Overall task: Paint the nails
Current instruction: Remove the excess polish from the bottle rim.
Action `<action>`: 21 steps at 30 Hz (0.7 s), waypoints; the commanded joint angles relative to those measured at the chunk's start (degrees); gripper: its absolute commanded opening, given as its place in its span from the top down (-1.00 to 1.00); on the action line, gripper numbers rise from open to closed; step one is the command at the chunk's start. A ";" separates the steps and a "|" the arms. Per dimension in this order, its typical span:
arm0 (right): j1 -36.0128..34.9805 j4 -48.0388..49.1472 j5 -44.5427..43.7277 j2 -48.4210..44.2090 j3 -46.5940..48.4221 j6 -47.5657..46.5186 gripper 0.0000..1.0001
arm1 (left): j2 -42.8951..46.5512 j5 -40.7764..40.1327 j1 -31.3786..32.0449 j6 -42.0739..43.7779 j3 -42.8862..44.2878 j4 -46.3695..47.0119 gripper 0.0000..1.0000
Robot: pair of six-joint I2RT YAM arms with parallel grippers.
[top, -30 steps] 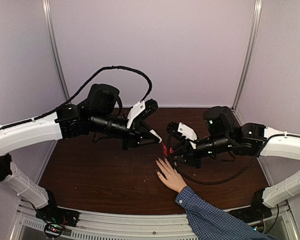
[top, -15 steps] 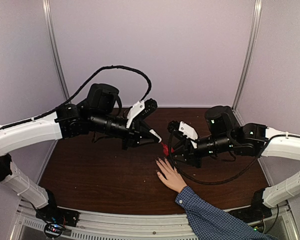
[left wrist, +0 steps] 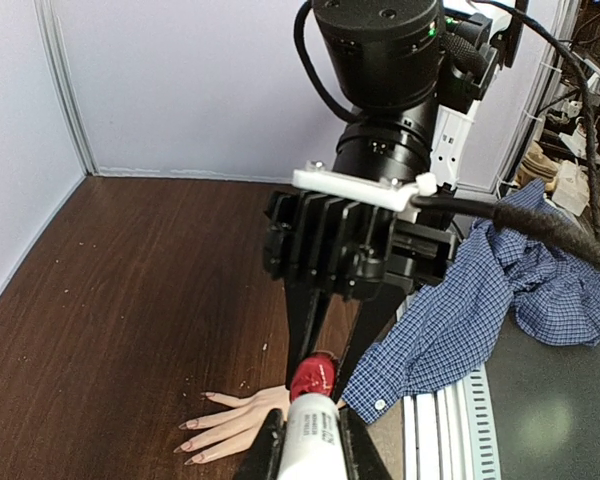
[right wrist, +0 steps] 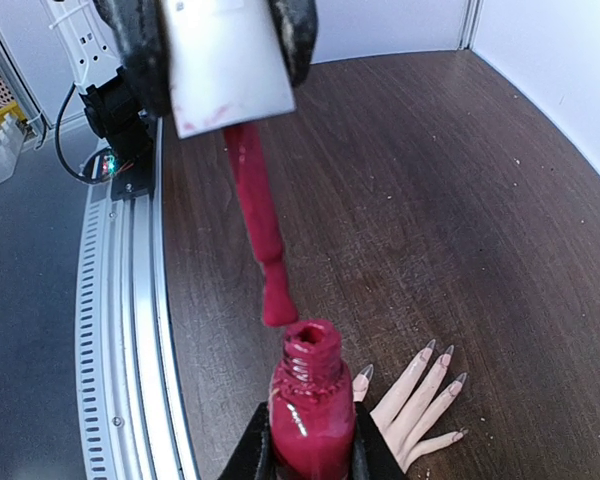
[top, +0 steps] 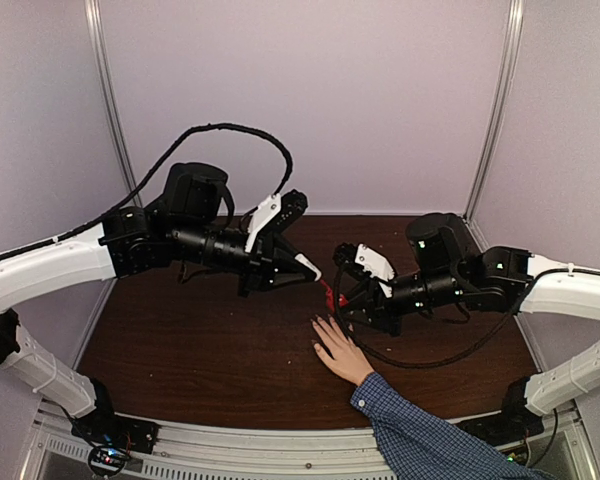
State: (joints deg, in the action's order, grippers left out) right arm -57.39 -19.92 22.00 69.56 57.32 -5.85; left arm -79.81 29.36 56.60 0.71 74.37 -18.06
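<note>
Nails: the long, pointed fingernails [right wrist: 447,352] of a light-skinned human hand [top: 340,354] look translucent and unpainted in both wrist views; the top view shows them too small to judge their colour.
Where the nails are: on the dark brown wooden tabletop [top: 200,340], near the middle of its depth, between the two arms and closer to the right one.
Hand: it lies flat, palm down, with the fingers spread and pointing away from the front edge.
Sleeve: blue-and-white checked cloth [top: 420,440] covers the wrist and runs off over the table's front rail.
Bottle: a small glass bottle of red polish [right wrist: 312,405] stands upright in the air with its neck open, just beyond the fingertips and above the table.
Right gripper [top: 346,297]: its two black fingers are clamped on the bottle's sides.
Cap: a white cylindrical cap [right wrist: 225,60] carries a red-coated brush stem [right wrist: 260,230] pointing down.
Brush tip: it hangs just above the bottle's rim and slightly to one side; contact cannot be told.
Left gripper [top: 302,267]: its fingers are closed on the white cap, and it faces the right gripper closely.
Cable: a black cable [top: 230,135] arches over the left arm.
Surroundings: pale lilac walls [top: 300,100] enclose the table on three sides.
</note>
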 commanded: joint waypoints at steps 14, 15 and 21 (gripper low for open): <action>0.26 2.04 0.95 -1.53 -0.60 0.96 1.00 | 0.74 -1.78 -0.49 0.19 -1.06 1.06 1.00; 0.30 1.81 0.66 -1.53 -0.69 1.03 1.00 | 0.83 -1.81 -0.44 0.11 -1.44 1.10 1.00; 0.34 1.54 2.11 -0.78 -0.44 1.17 1.00 | 0.89 -2.07 -0.49 0.16 -1.87 1.05 1.00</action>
State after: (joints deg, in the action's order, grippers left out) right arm -57.32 -19.49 23.20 69.54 56.97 -5.58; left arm -79.77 27.79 56.60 0.73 72.77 -18.15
